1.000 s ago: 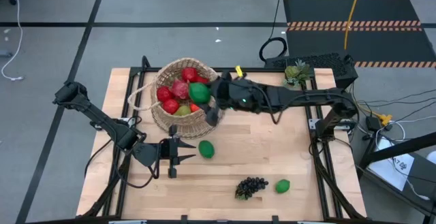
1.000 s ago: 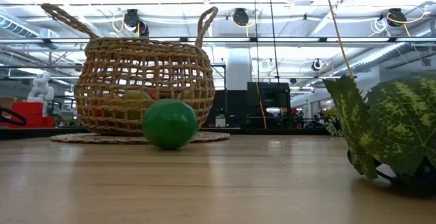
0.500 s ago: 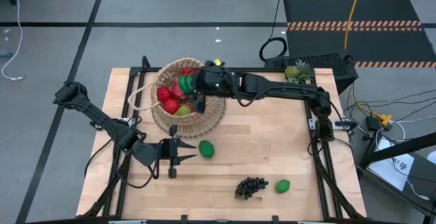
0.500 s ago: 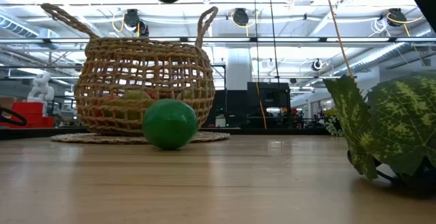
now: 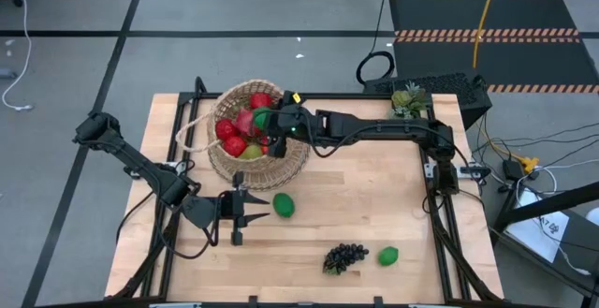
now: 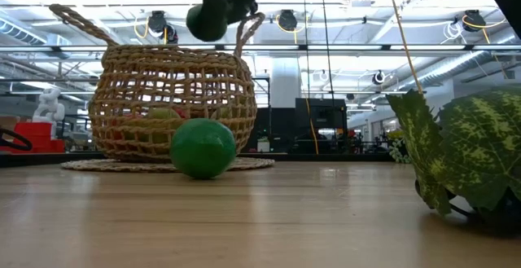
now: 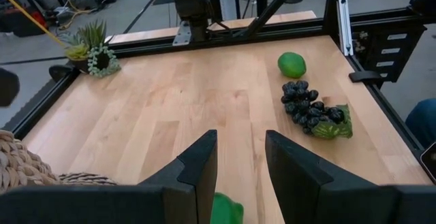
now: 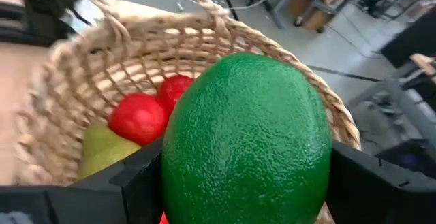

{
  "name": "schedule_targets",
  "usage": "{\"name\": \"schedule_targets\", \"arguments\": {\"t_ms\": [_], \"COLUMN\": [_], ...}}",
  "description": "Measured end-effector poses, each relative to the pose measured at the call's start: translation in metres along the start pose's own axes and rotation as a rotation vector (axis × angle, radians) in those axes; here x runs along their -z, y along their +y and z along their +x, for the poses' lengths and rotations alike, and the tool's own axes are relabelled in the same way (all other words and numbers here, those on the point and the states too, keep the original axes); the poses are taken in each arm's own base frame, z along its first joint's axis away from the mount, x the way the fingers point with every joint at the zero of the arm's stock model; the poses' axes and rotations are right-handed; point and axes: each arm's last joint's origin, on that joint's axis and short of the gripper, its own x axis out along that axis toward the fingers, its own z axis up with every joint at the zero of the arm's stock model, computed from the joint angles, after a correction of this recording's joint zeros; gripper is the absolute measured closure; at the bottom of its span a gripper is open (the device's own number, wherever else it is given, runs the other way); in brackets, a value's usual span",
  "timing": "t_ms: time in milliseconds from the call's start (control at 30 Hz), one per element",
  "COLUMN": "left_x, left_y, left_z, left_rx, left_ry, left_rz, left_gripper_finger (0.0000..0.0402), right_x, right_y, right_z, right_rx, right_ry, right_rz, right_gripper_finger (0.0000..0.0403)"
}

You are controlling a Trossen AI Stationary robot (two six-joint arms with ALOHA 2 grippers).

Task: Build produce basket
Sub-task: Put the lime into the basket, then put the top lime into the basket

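Note:
The round woven basket (image 5: 281, 163) stands at the table's far left and holds red and yellow-green produce (image 5: 232, 138). Over its opening hangs a green lime (image 8: 245, 142), with my right gripper (image 5: 268, 126) shut on it; in the low view the lime (image 6: 206, 22) is just above the basket's rim (image 6: 163, 52). My left gripper (image 5: 240, 217) waits near the front left, open, with nothing between its fingers. A second lime (image 5: 284, 205) lies on the table just right of it. My right gripper pinches the lime by two opposite sides (image 8: 176, 173) between its two fingers (image 8: 136, 180). The fingers reach in from the table's right, slanting a little downward. The lime hangs clear, above the fruit in the basket.
A dark grape bunch (image 5: 345, 256) and a third lime (image 5: 388, 256) lie near the front edge, right of centre. A small potted plant (image 5: 408, 99) stands at the far right. Bare wood lies between the basket and the right edge.
My right gripper has carried the lime from the basket's right rim toward the table's left, over the opening, and has sunk toward the rim while rolling about its wrist. It stays shut on the lime.

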Motion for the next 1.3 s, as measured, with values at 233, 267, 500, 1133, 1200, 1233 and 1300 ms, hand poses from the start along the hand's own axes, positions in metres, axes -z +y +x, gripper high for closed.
{"name": "schedule_targets", "arguments": {"t_ms": [233, 267, 500, 1133, 1200, 1233, 1300], "left_x": [0.0, 0.0, 0.0, 0.0, 0.0, 0.0, 0.0], "left_y": [0.0, 0.0, 0.0, 0.0, 0.0, 0.0, 0.0], "left_z": [0.0, 0.0, 0.0, 0.0, 0.0, 0.0, 0.0], "left_rx": [0.002, 0.002, 0.002, 0.001, 0.002, 0.002, 0.003], "left_ry": [0.0, 0.0, 0.0, 0.0, 0.0, 0.0, -0.003], "left_rz": [0.0, 0.001, 0.002, 0.004, 0.004, 0.004, 0.007], "left_gripper_finger": [0.0275, 0.0275, 0.0275, 0.0275, 0.0275, 0.0275, 0.0275], "right_x": [0.014, 0.016, 0.025, 0.017, 0.01, 0.005, -0.003], "right_y": [0.007, 0.008, 0.012, 0.009, 0.011, 0.012, 0.014], "right_z": [0.008, 0.009, 0.017, 0.006, -0.004, -0.012, -0.032], "right_rx": [0.011, 0.011, 0.023, -0.019, -0.026, -0.03, -0.055], "right_ry": [0.014, 0.012, -0.02, -0.08, -0.104, -0.127, -0.134], "right_rz": [-0.06, -0.061, -0.08, -0.079, -0.077, -0.073, -0.082], "right_gripper_finger": [0.0096, 0.0096, 0.0088, 0.0035, 0.0035, 0.0035, 0.0035]}}
